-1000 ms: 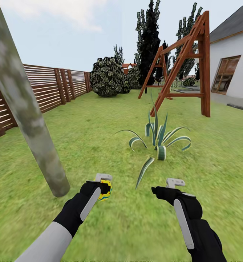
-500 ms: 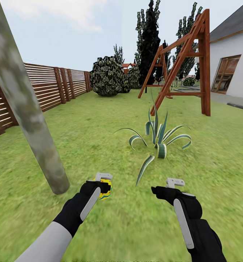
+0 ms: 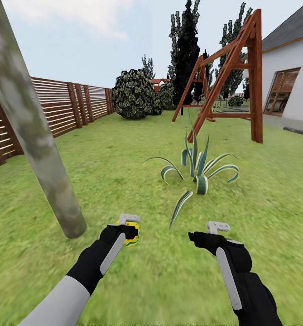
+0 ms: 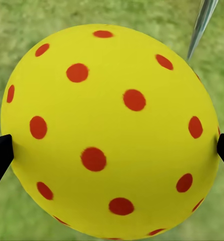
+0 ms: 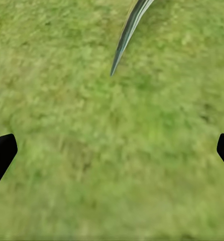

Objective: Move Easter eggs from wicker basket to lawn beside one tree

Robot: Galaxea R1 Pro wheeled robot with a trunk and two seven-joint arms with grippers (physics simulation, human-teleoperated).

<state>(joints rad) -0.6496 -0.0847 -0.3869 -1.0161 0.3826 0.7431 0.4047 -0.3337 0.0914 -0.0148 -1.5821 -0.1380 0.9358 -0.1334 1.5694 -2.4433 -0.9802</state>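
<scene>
While the left tool (image 3: 129,230) clamps a yellow red-dotted egg (image 4: 109,130), the right tool (image 3: 214,232) gapes empty above mottled green lawn (image 5: 92,150).

Open lawn (image 3: 137,276) lies bare under and between both arms. Passage ahead to the left is blocked by the leaning tree trunk (image 3: 42,154), rooted just beside the left gripper (image 3: 129,228). Ahead of the right gripper (image 3: 217,230) a striped plant (image 3: 197,170) spreads, one drooping leaf (image 5: 128,30) reaching toward it. Grass beyond is free up to the fence (image 3: 74,108) and swing frame (image 3: 235,77).
</scene>
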